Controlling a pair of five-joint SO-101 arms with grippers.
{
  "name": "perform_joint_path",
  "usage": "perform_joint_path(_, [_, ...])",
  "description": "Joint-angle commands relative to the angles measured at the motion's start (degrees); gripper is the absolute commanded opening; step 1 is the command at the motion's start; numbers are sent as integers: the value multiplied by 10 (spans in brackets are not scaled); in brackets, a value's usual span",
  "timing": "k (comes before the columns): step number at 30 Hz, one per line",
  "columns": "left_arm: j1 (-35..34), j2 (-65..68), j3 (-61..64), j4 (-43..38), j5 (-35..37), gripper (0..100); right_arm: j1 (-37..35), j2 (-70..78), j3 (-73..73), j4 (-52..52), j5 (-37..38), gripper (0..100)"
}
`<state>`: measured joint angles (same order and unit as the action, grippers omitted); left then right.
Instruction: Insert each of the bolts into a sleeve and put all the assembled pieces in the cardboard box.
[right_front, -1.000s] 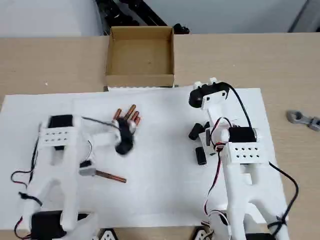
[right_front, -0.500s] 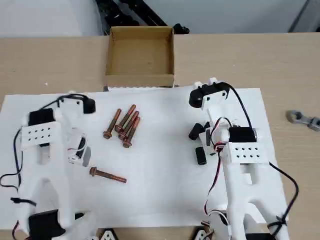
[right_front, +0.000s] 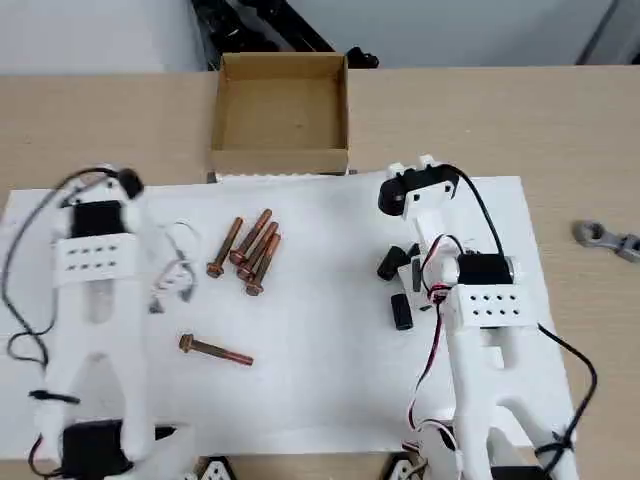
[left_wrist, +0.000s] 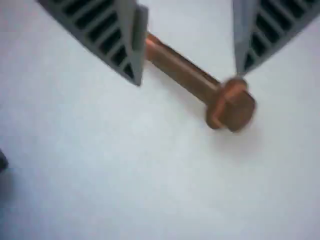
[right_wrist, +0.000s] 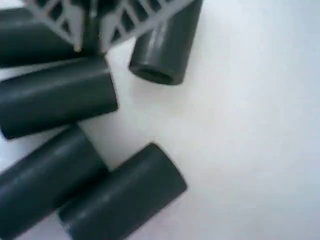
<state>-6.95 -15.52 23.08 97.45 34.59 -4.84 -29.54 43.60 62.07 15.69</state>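
Note:
A copper bolt (left_wrist: 197, 85) lies on the white sheet between the fingers of my open left gripper (left_wrist: 187, 55), its hexagonal head (left_wrist: 232, 105) just past the fingertips. From above, a lone bolt (right_front: 215, 350) lies in front of a cluster of several bolts (right_front: 250, 250), with my left arm (right_front: 95, 255) at the sheet's left side. Several dark sleeves (right_wrist: 55, 97) lie close together under my right gripper (right_wrist: 90, 47), whose fingers are together and hold nothing. In the high view the sleeves (right_front: 402, 310) sit beside the right arm (right_front: 480, 300). The open cardboard box (right_front: 215, 110) stands behind the sheet.
A white sheet (right_front: 320, 380) covers the work area on a wooden table (right_front: 580, 130). A metal tool (right_front: 605, 238) lies on the table at the far right. Cables trail from both arms.
My left arm has swung left and back, away from the bolt cluster toward the sheet's left side. The right arm, the bolts and the sleeves have not moved.

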Motion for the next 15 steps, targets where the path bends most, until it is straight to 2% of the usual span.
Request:
perform_joint_path(1, [43, -7, 31, -18, 63, 119, 2, -27, -11, -2, -4, 29])
perform_joint_path(5, [67, -6, 88, -48, 69, 122, 2, -27, -11, -2, -4, 29])
perform_joint_path(8, [48, -7, 87, -47, 69, 130, 2, -27, -11, -2, -4, 29])
perform_joint_path(15, [41, -6, 136, -49, 69, 286, 2, -27, -11, -3, -4, 29])
